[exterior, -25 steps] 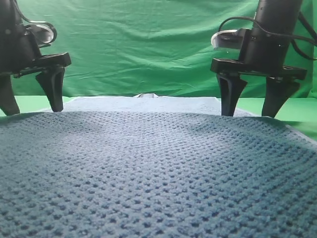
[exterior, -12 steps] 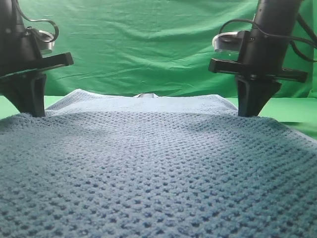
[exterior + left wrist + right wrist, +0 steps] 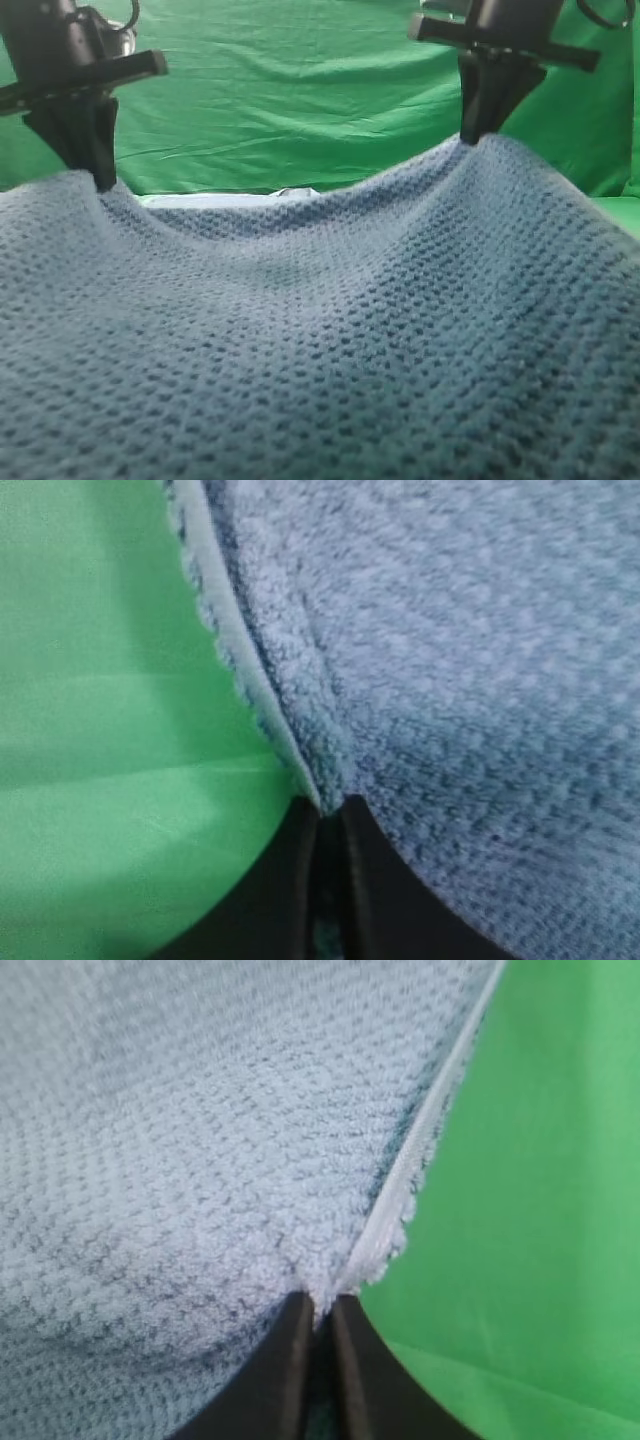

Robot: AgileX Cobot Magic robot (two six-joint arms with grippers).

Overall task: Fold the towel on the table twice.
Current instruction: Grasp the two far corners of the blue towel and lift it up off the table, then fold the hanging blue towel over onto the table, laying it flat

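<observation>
The blue-grey waffle-weave towel fills the lower exterior high view and is lifted at two points. My left gripper is shut on the towel's left edge and holds it up. My right gripper is shut on the towel's right edge and holds it higher. The towel sags between them. In the left wrist view the closed fingers pinch the towel by its paler edge. In the right wrist view the closed fingers pinch the towel the same way. A small white tag shows at the far edge.
The green table shows at far right and beneath the towel in the wrist views. A wrinkled green cloth backdrop hangs behind both arms.
Both grippers closed on the towel's side edges and rose, lifting it off the table; the right side is higher. The towel now hides most of the far part.
</observation>
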